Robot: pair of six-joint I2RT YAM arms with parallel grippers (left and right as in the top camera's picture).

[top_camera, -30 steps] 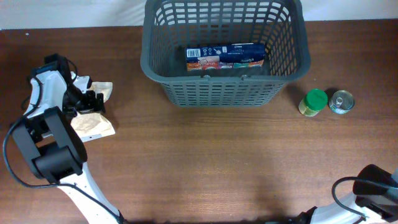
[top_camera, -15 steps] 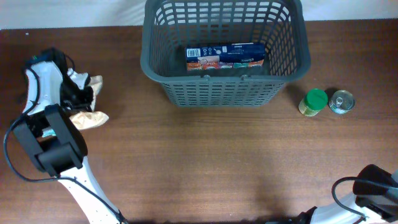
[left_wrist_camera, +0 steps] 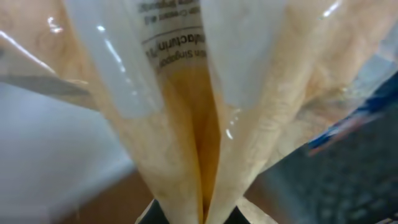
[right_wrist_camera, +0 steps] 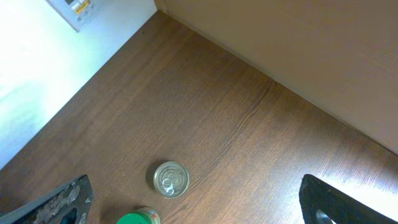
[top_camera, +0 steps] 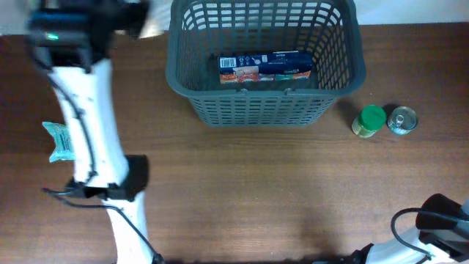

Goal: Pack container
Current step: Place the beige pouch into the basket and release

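Left end effector (top_camera: 126,15), pinching a clear bag (left_wrist_camera: 186,143), is nearer; container (top_camera: 256,110) lies at its 3 o'clock, long axis 9-to-3.

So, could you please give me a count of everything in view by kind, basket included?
Dark grey basket: 1
Carton, inside the basket: 1
Tin can: 1
Green-lidded jar: 1
Teal packet: 1
Clear plastic bag, tan contents: 1
Total: 6
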